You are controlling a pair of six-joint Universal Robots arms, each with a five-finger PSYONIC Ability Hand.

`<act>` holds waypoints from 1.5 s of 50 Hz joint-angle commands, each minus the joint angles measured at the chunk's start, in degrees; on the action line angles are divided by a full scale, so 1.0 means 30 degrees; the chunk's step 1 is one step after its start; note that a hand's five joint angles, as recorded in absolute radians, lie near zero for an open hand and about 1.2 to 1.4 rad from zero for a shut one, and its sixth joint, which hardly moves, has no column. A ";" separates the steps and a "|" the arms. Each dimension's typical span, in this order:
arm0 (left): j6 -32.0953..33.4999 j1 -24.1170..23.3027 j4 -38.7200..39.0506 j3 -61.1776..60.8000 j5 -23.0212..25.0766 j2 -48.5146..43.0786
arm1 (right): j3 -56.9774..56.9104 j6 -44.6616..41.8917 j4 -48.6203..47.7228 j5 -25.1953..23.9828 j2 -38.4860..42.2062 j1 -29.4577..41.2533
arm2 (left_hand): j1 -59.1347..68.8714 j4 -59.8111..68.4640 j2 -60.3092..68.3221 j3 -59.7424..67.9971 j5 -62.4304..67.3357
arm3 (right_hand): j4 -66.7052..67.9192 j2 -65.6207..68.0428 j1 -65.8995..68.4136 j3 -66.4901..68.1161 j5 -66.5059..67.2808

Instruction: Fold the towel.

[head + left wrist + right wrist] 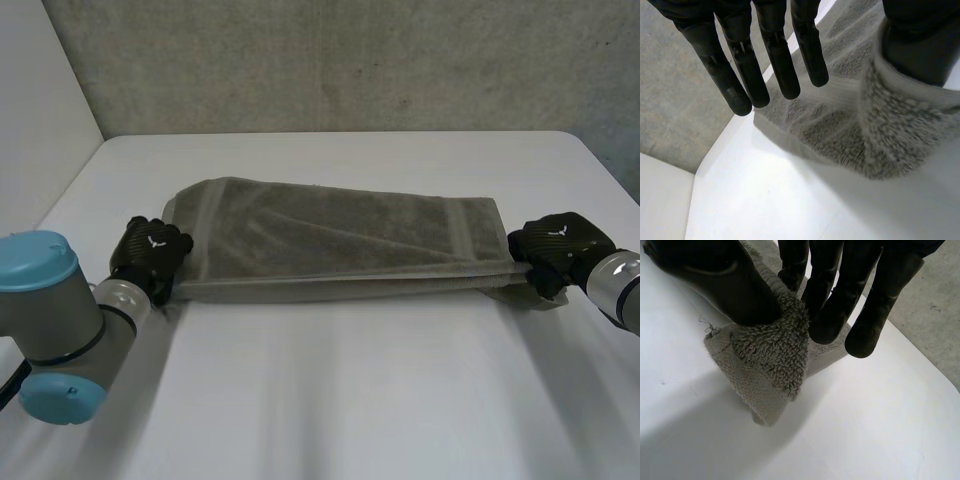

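Head view had both my arms reaching in from the near side of the white table, one hand at each end of the towel. The towel was grey and lay folded lengthwise across the middle of the table, closer to the far edge than to the near one, its long side running from left to right. Its near edge was a straight line between my two hands.

My left hand sat back-up at the towel's left end, at the near corner, with my left arm coming from the table's near left corner. In the left wrist view its fingers were straight and spread, their tips in front of the cloth with a gap between them and the thumb. The towel's corner rose from the table and hung bunched over that thumb, so the hand was relaxed rather than clenched.

My right hand was at the towel's right end, near the table's right edge, also at the near corner. In the right wrist view its thumb and fingers pinched the towel's corner between them, the cloth hanging from the grip with its hem clear of the table.
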 commanded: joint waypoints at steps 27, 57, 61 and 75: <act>-0.3066 0.1372 -0.2556 0.1504 0.1294 0.8331 | -0.2849 0.1421 0.1761 -0.0162 -0.5884 0.0083 | 1.1655 1.1471 1.1529 1.1731 0.8518 | 0.1107 0.1025 0.1077 0.0944 0.0722; -0.2719 0.0642 -0.4905 1.1692 0.2000 -0.2527 | -1.4185 -0.1823 0.7072 0.2266 0.5940 0.2248 | 1.1655 1.1471 1.1529 1.1731 0.8518 | 0.1107 0.1025 0.1077 0.0944 0.0722; -0.2367 0.0466 -0.4788 1.3829 0.1941 -0.3555 | -1.6175 -0.2910 0.6199 0.3260 0.7145 0.2718 | 1.1655 1.1471 1.1529 1.1731 0.8518 | 0.1107 0.1025 0.1077 0.0944 0.0722; -0.9615 0.0347 0.0342 1.7096 0.0271 -0.0693 | -1.3055 -0.0162 -0.7991 0.3999 0.1498 0.3130 | 1.1655 1.1471 1.1529 1.1731 0.8518 | 0.1107 0.1025 0.1077 0.0944 0.0722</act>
